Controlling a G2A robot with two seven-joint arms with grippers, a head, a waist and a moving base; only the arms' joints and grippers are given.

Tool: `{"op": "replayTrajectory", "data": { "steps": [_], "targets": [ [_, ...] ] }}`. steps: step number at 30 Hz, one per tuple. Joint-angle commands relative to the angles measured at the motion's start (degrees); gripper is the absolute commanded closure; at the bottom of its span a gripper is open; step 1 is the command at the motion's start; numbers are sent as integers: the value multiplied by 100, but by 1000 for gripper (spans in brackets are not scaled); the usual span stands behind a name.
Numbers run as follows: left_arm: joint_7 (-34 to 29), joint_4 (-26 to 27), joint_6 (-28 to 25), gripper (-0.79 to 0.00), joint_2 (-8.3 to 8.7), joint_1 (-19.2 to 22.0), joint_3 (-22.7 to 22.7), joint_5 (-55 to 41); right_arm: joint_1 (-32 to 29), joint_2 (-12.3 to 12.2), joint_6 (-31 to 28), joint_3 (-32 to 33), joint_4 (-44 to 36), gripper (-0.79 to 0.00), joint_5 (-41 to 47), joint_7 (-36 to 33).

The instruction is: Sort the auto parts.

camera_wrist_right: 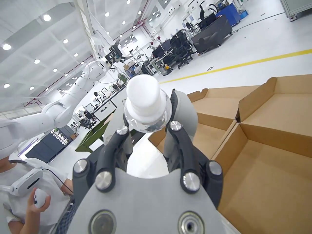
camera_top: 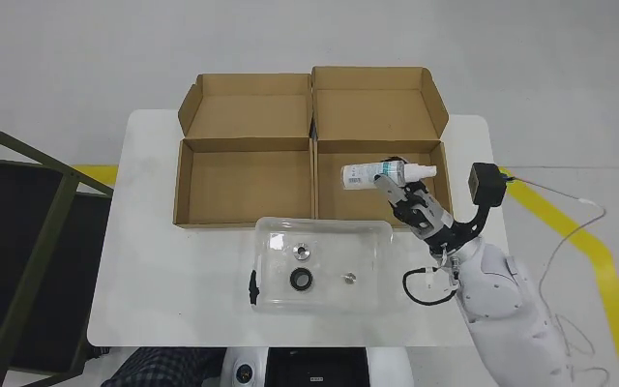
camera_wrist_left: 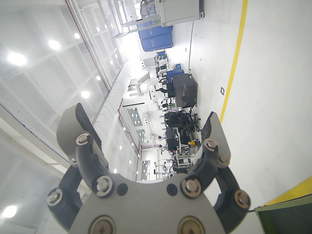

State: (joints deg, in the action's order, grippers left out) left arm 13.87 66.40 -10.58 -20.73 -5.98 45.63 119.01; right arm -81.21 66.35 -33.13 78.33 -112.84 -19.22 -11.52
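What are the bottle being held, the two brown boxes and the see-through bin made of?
Bottle: likely clear glossy plastic, since its shoulder glints see-through; the white cap looks matte.
Boxes: brown matte cardboard, judging by the folded flaps.
Bin: probably transparent plastic; the table shows through it.

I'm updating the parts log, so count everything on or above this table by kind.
Cardboard boxes: 2
Clear tray: 1
Bottle in the right claw: 1
Small metal pieces in the tray: 2
Black ring in the tray: 1
Total: 7
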Motion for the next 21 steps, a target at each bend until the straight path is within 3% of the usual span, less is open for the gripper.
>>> {"op": "replayTrajectory", "data": {
  "steps": [1, 10, 21],
  "targets": [
    [0, 0, 0, -785, 0, 0, 0, 1, -16, 0, -15, 23, -33, 0, -20, 27],
    [0, 0, 0, -785, 0, 0, 0, 1, 48, 14, -76, -35, 63, 0, -247, 80],
    [0, 0, 0, -785, 0, 0, 0, 1, 379, 44, 624, -375, 588, 0, -1685, -185]
  ]
}}
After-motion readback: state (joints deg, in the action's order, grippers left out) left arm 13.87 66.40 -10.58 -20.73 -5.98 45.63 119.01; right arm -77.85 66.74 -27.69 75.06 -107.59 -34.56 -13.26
